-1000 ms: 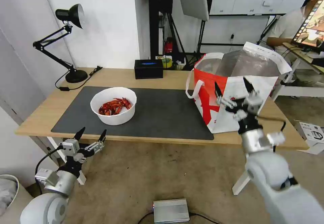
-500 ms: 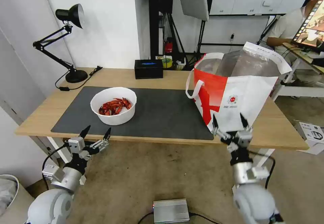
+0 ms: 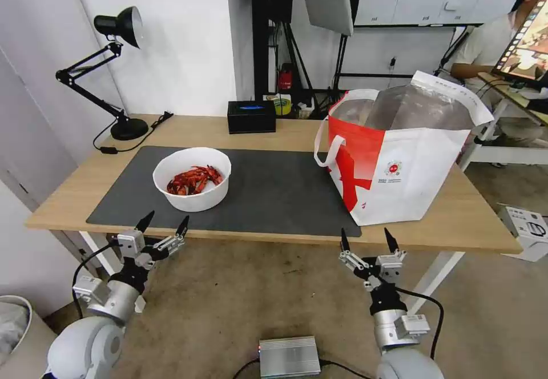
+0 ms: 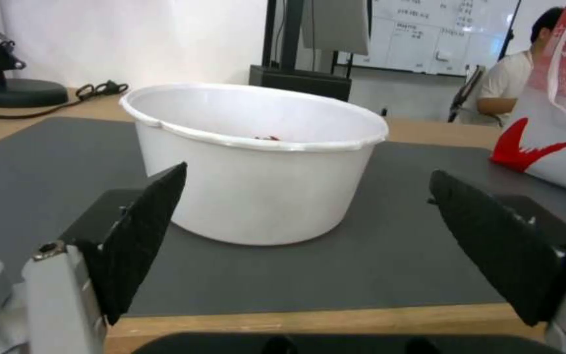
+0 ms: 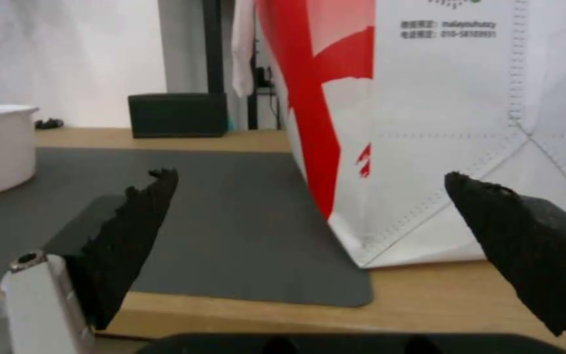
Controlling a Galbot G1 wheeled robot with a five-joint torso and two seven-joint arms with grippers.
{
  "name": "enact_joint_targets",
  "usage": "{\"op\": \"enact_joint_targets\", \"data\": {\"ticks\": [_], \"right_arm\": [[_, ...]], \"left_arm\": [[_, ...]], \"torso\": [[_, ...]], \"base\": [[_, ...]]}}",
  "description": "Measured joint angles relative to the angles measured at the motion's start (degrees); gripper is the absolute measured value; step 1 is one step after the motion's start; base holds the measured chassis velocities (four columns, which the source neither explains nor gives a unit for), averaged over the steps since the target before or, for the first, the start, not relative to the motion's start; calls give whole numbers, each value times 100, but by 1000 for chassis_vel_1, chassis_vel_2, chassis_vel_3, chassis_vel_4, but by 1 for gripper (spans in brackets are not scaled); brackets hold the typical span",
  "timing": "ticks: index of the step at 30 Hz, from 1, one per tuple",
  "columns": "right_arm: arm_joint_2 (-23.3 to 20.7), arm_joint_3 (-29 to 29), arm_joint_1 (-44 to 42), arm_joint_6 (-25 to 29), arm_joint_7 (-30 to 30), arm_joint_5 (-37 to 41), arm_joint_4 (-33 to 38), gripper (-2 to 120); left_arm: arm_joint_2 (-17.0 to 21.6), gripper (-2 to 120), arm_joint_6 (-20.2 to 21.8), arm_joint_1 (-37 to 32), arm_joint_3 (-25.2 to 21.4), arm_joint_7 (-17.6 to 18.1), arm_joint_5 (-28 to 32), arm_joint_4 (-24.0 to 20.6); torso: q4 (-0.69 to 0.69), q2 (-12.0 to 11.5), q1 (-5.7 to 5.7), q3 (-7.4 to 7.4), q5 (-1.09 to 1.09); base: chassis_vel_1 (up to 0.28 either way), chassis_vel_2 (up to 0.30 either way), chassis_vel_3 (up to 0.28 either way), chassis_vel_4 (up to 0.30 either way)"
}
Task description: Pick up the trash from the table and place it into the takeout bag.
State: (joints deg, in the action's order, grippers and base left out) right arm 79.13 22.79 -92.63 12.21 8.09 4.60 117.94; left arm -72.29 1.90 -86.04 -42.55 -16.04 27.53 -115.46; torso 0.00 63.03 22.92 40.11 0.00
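White plastic is what we have to worry about first: the bowl (image 3: 192, 178) of red shells (image 3: 194, 180) sits on the dark mat (image 3: 274, 190) toward the left of the surface (image 3: 188, 130), while the takeout bag (image 3: 399, 156) stands open well apart on the right. Our left gripper (image 3: 162, 228) hovers just off the near edge of the surface in front of the bowl, its fingers (image 4: 142, 231) spread wide and holding nothing; our right gripper (image 3: 365, 241) hovers just off the edge near the bag's front corner, likewise spread and empty. We judge the bowl's smooth, flaring wall the main hazard: a pinch from the side could slip, or squeeze the thin rim and tip it, spilling shells over the mat. Carrying it across to the bag could slosh the contents too. The bag's soft walls might fold inward if we brush them, narrowing the mouth. Dipping too low, either gripper could also knock the edge of the surface.
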Motion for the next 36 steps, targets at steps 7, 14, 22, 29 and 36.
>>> {"op": "enact_joint_targets", "data": {"ticks": [7, 14, 22, 29, 36], "right_arm": [[33, -71, -107, -53, 44, -220, 63, 100], [66, -154, -113, -53, 54, -337, -27, 100], [79, -147, -102, -34, 52, -424, -66, 100], [79, -144, -99, -32, 51, -425, -69, 100], [77, -141, -96, -28, 49, -422, -69, 100]], "left_arm": [[-23, 100, 2, 4, -6, -4, 1, 11], [-53, 100, 2, 3, -3, -12, -27, 35], [-24, 100, 13, 25, 5, -12, -30, 31], [384, 100, 465, 311, 121, 344, 375, -218], [1470, 100, 1236, 537, -355, 1005, 1449, -591]], "torso": [[0, 0, 0, 0, 0], [0, 0, 0, 0, 0], [0, 0, 1, 0, 0], [0, 0, 0, 0, 0], [3, 0, 0, 0, 0]], "base": [[0, 0, 0, 0], [0, 0, 0, 0], [0, 0, 0, 0], [0, 0, 0, 0], [0, 0, 0, 0]]}}
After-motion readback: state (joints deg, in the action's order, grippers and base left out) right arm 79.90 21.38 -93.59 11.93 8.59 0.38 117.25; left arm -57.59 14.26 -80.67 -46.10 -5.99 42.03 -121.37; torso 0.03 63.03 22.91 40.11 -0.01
